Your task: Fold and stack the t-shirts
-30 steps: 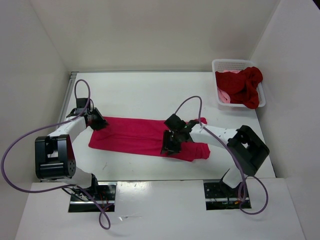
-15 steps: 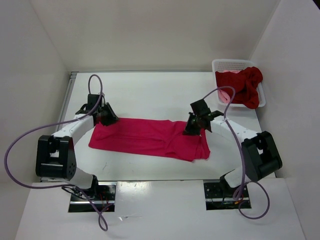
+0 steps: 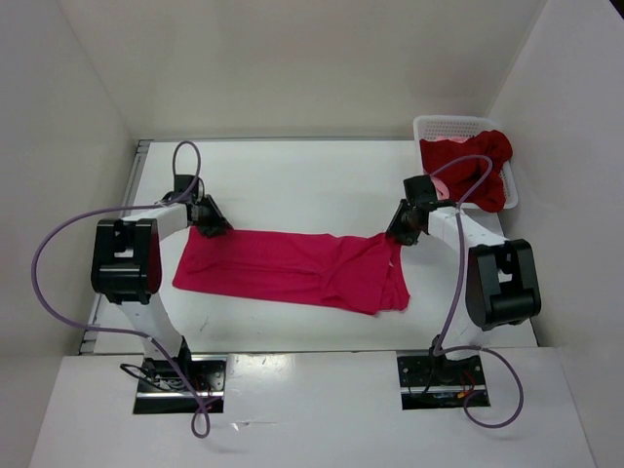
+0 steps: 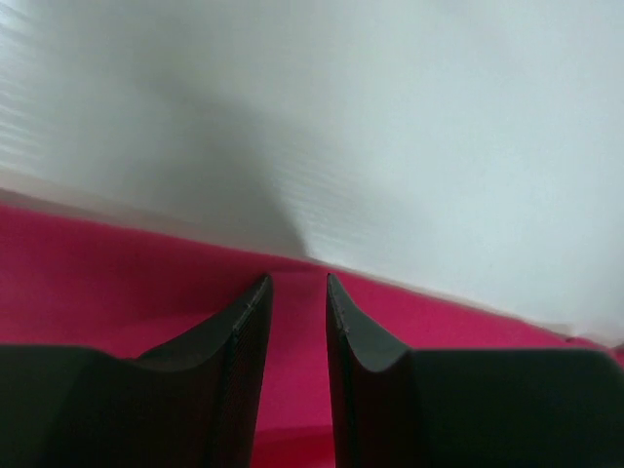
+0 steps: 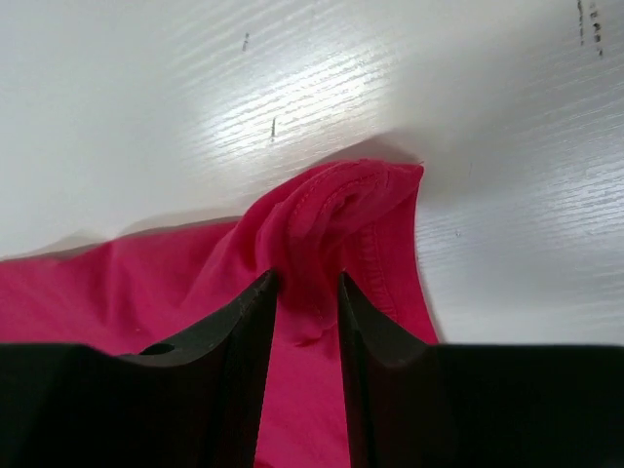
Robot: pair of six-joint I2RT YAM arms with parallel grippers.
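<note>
The white table (image 3: 292, 175) took up most of the overhead view, and the magenta shirt (image 3: 283, 265) was spread across its middle, long side running left to right, lying flat apart from its two far corners. The wider end lay to the right, its near right corner close to the table's front edge.

Off in the far right corner stood the white mesh basket (image 3: 429, 124). The dark red shirt (image 3: 483, 171) was heaped in it and spilling over the right rim, with the light salmon shirt (image 3: 434, 187) showing at the near left corner under it.

Both arms reached out, one to each far corner of the magenta shirt. The right gripper (image 3: 398, 234) was at the far right corner, and its wrist camera gave the clear look: the hem was bunched into a raised ridge that ran straight between the two black fingers (image 5: 244, 331), which were not yet closed on it.

The left gripper (image 3: 213, 227) sat at the far left corner, right at the cloth's edge. Its wrist view was blurred; the fingers (image 4: 244, 331) stood a narrow gap apart with pink behind them, and whether they were pinching the cloth could not be told.
</note>
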